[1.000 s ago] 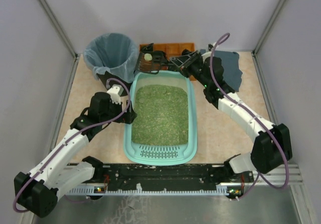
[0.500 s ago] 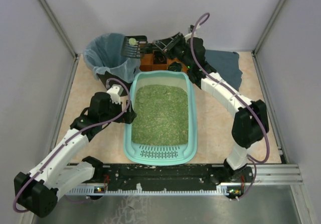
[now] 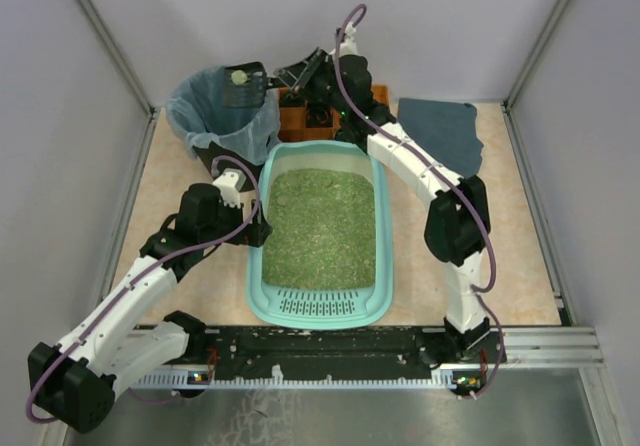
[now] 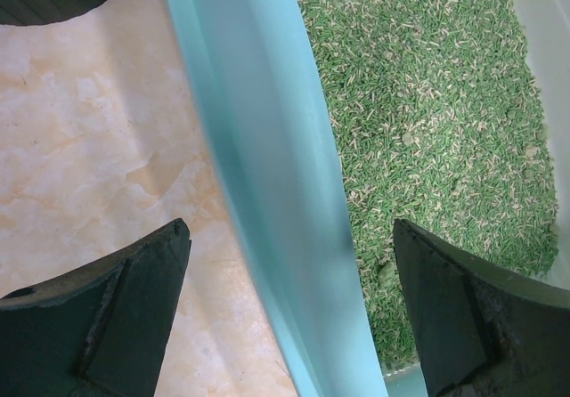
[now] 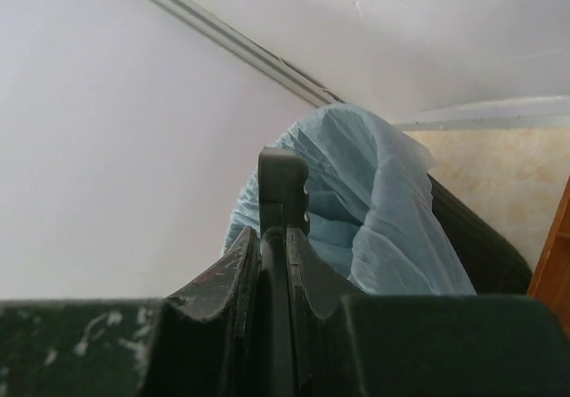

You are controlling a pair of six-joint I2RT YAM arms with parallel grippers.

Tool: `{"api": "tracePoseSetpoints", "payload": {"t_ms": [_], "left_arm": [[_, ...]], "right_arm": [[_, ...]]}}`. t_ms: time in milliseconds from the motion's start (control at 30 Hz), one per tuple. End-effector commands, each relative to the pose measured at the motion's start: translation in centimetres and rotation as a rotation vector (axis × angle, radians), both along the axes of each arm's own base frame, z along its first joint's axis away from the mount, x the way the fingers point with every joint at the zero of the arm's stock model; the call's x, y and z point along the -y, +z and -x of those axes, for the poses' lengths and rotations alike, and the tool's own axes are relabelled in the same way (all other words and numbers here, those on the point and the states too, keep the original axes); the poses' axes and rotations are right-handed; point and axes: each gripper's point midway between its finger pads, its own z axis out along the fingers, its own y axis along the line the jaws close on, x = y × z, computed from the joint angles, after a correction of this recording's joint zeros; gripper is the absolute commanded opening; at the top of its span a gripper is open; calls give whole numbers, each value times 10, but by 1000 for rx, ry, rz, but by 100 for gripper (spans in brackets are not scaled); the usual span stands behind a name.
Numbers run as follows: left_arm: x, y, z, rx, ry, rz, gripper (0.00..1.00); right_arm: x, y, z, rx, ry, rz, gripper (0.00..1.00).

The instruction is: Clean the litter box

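Over the round black bin with the light blue bag [image 3: 215, 116], I am holding the black plastic scoop with slots [image 3: 247, 78], and a small pale lump [image 3: 239, 76] is sitting on it. My right gripper [image 3: 298, 74] is squeezing tight on the scoop's handle, so the lump is not spilling too soon. The big light-teal plastic litter box [image 3: 386, 266] is lying in the middle of the tan table [image 3: 450, 266], full of green litter [image 3: 320, 221], with its slotted lip toward me. My left gripper [image 4: 289, 263] is hanging wide open across the box's left wall, one finger outside and one over the litter, gripping nothing. I think it is waiting there to steady the box. Next the scoop needs tipping so the lump drops into the bag.
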Motion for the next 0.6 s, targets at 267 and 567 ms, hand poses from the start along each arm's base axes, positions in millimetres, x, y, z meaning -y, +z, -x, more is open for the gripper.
{"api": "tracePoseSetpoints", "payload": {"t_ms": [267, 567], "left_arm": [[-1, -3, 0, -6, -3, -12, 100], [-1, -4, 0, -10, 0, -15, 100]], "right_arm": [[-32, 48, 6, 380, 7, 267, 0], [-42, 65, 16, 492, -26, 335, 0]]}}
